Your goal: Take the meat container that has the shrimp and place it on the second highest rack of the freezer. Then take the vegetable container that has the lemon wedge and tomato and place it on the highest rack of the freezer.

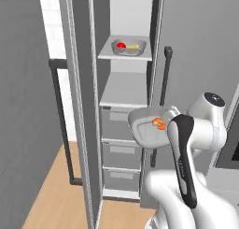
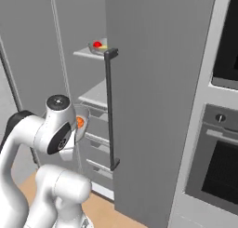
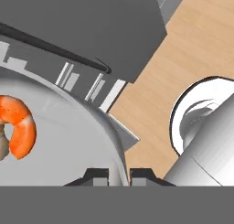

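Shallow grey rounded tray (image 1: 144,127) with curled orange shrimp (image 1: 159,124), smooth, tilted, held in the air before the grey slot-handled drawers (image 1: 117,151), below the lower flat shelf plate (image 1: 125,91). Claw (image 3: 119,175) pinched narrow on the tray rim, apparently gripping it.

A light wooden floor (image 1: 56,190) fills the lower left of the left base view and shows again at the bottom of the right base view and the upper right of the hand view. A black-fronted oven (image 2: 218,169) sits at the right edge of the right base view, with a small round knob (image 2: 221,117) above its dark glass. White tiled wall (image 1: 51,22) shows at the upper left of the left base view.
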